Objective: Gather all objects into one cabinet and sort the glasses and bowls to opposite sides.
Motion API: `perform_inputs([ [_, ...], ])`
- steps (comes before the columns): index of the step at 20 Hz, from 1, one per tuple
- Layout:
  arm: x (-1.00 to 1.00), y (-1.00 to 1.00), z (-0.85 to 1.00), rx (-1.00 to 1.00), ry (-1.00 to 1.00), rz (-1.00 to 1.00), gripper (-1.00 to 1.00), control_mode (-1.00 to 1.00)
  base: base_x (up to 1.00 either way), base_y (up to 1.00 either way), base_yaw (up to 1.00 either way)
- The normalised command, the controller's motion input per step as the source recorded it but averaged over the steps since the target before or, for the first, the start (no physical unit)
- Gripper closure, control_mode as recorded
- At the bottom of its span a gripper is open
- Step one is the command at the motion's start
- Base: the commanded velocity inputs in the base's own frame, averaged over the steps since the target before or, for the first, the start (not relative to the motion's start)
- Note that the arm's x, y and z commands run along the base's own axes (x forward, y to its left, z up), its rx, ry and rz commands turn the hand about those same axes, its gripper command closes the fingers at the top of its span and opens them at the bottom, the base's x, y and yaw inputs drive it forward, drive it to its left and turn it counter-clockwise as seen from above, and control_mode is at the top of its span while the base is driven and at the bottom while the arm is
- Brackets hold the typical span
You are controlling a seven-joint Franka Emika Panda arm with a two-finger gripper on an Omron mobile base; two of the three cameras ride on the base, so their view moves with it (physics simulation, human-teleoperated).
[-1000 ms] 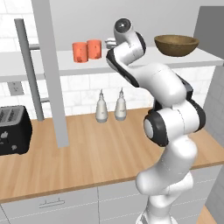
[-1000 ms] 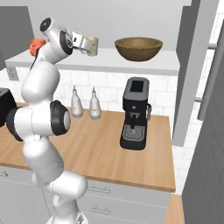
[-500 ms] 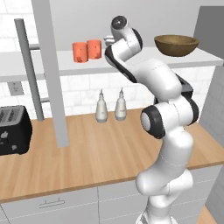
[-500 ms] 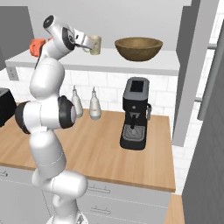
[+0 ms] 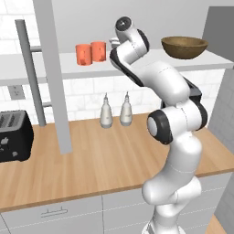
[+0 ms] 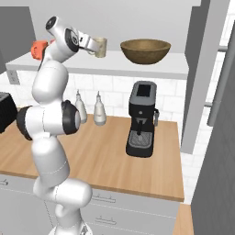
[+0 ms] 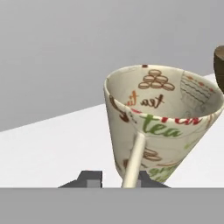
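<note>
A beige printed tumbler [image 6: 101,47] with a thin handle is at the white cabinet shelf [image 6: 114,67], between the two orange-red cups [image 5: 91,53] on its left and the brown wooden bowl [image 5: 184,47] on its right. My gripper [image 6: 93,45] reaches it from the left. In the hand view the tumbler [image 7: 162,127] leans to the right. Its handle runs down between the tips of my gripper [image 7: 122,178], which stand close on either side of it. The bowl's edge [image 7: 219,61] shows at the far right. The tumbler's base is hidden.
The tall grey cabinet door [image 5: 52,73] with its bar handle [image 5: 28,68] stands open left of the cups. On the wooden counter [image 5: 91,155] below are two white bottles [image 5: 106,116], a black toaster [image 5: 13,135] and a black coffee machine [image 6: 142,119].
The hand and the tumbler have shifted a little to the right along the shelf, toward the bowl, and slightly up. The base has not moved.
</note>
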Motion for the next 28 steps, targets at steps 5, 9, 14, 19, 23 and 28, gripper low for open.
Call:
perform_inputs([
  [5,-0.16,-0.24,-0.01,0.06,-0.06,0.0,1.0,-1.0,0.0,0.0,0.0],
  [9,-0.59,-0.03,0.0,0.08,-0.11,0.0,1.0,-1.0,0.0,0.0,0.0],
  [14,-0.78,0.18,0.0,0.04,-0.04,0.0,1.0,-1.0,0.0,0.0,0.0],
  [19,-0.45,0.31,0.0,0.0,0.0,0.1,1.0,-1.0,0.0,0.0,0.0],
  [23,-0.06,0.47,0.0,0.0,0.02,0.16,1.0,-1.0,0.0,0.0,0.0],
  [28,0.0,0.59,0.0,0.0,0.04,0.11,1.0,-1.0,0.0,0.0,0.0],
])
